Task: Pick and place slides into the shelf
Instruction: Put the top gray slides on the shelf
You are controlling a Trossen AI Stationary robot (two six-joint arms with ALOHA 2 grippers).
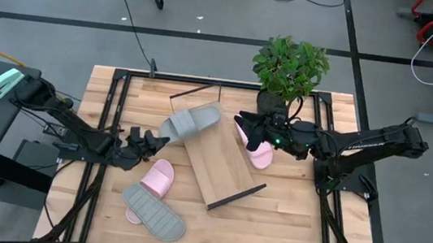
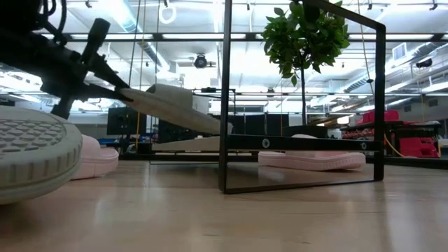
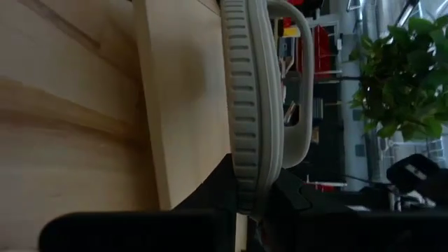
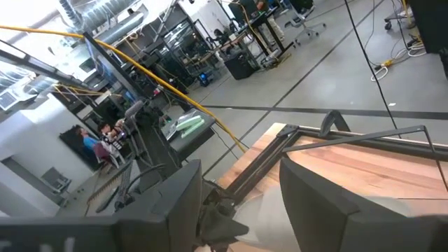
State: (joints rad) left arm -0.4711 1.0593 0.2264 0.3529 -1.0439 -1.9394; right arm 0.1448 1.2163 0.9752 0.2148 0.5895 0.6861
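My left gripper (image 1: pixel 157 141) is shut on a grey slide (image 1: pixel 192 123), which slants over the far left end of the shelf (image 1: pixel 224 165). The shelf is a light-wood board with black end frames and lies diagonally mid-table. My right gripper (image 1: pixel 242 124) is open and hovers at the shelf's far right side, just beside a pink slide (image 1: pixel 261 154) that lies flat on the table. Another pink slide (image 1: pixel 159 178) lies right side up and a second grey slide (image 1: pixel 154 213) sole-up near the left front. My left gripper (image 3: pixel 252 203) pinches the grey slide's toe end (image 3: pixel 246 183) between its two fingers, one on the ribbed sole and one on the footbed side. The fingers come level from the table's left, along the slide. The toe is raised (image 2: pixel 133 94) and the heel end slants down toward the shelf board (image 2: pixel 294 143).
A potted plant (image 1: pixel 289 68) stands at the far edge behind my right arm. The shelf's black end frame (image 2: pixel 301 98) stands upright near the table's front. The tabletop is bare near its front right corner (image 1: pixel 294 228).
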